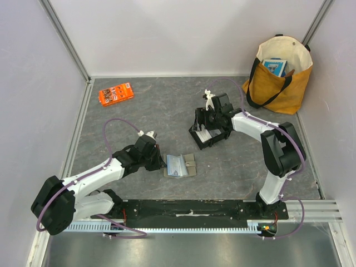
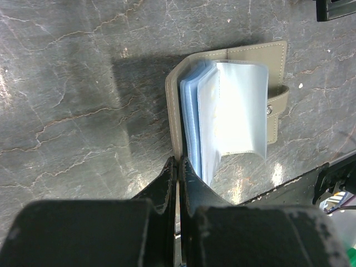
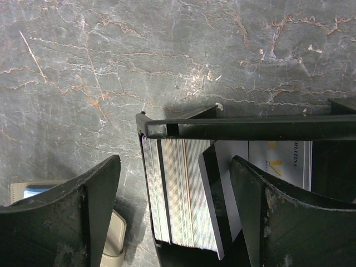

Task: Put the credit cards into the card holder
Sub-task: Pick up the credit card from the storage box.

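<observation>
**CARD LOADING: PICK STAGE, NO CARD LIFTED YET**

1. Holder (image 1: 181, 166): front-ctr of table, lying open, clear sleeves fanned up.
2. L claw (image 2: 177, 164): clenched, apparently pinching holder's cover edge on its 9 o'clock side (top view), keeping it open.
3. Cards (image 3: 178, 194): tight stack on edge inside black tray (image 3: 245, 125), approx 1 o'clock from holder, well apart.
4. R claw (image 1: 214, 119): released, jaws wide, straddling the stack from above. Nothing gripped.
5. Misc: orange packet (image 1: 115, 93) at 10 o'clock, tote bag (image 1: 278, 75) at 2 o'clock. Neither involved.

Step (judged): reaching for a card.

Next move calls for: singling out one thin card from a packed stack, closing on it only, and lifting clear of tray rim. Then carry toward 7 o'clock and line up w/ a sleeve mouth.

Hidden/unclear: card count n/k. Glare hides sleeve mouths, so can't tell if any sleeve is filled. L pinch point partly behind claw body. Tray's near end cut off in wrist view.
</observation>
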`<state>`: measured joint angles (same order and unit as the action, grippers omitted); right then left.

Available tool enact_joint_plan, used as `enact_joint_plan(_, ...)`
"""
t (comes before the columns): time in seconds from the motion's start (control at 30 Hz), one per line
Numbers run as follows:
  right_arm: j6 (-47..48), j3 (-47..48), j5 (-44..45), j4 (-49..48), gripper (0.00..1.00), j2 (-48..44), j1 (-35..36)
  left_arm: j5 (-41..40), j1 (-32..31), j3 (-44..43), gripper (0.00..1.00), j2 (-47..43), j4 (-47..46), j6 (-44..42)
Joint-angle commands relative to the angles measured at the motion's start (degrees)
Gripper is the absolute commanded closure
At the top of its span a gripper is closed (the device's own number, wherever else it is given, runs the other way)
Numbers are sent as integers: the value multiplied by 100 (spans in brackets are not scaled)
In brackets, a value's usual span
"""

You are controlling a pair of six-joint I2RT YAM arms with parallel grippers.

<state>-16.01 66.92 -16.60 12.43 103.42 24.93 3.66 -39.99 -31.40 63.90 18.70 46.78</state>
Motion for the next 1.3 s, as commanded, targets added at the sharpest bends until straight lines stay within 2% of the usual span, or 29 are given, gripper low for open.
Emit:
enact_joint_plan(0.0,10,129,-212,76,14,-287,-14,135,-18,-174,98,35,-138,-214)
enact_joint_plan(0.1,-7,111,-203,93,16,-322,-32,144,-18,-174,98,44,-165,-214)
enact_joint_plan(0.4,-25,41,-89,128,39,-313,-155,170,-27,-174,98,61,-165,-222)
enact_joint_plan(0.5,-51,-3,-124,120,43,-331,-234,161,-18,-165,98,61,-174,-222)
enact_joint_plan(0.57,-43,-3,-177,129,40,-340,-278,161,-18,-165,98,70,-174,-222)
enact_joint_plan(0.77,36,32,94,216,19,-269,-304,196,-18,-191,98,96,-174,-222)
enact_joint_plan(0.87,194,85,350,409,15,-243,-304,188,-18,-183,98,88,-182,-222)
enact_joint_plan(1.03,379,138,-34,656,14,-94,-296,170,-18,-183,98,96,-174,-222)
enact_joint_plan(1.27,309,138,-563,638,20,-76,-304,170,-18,-183,98,88,-182,-222)
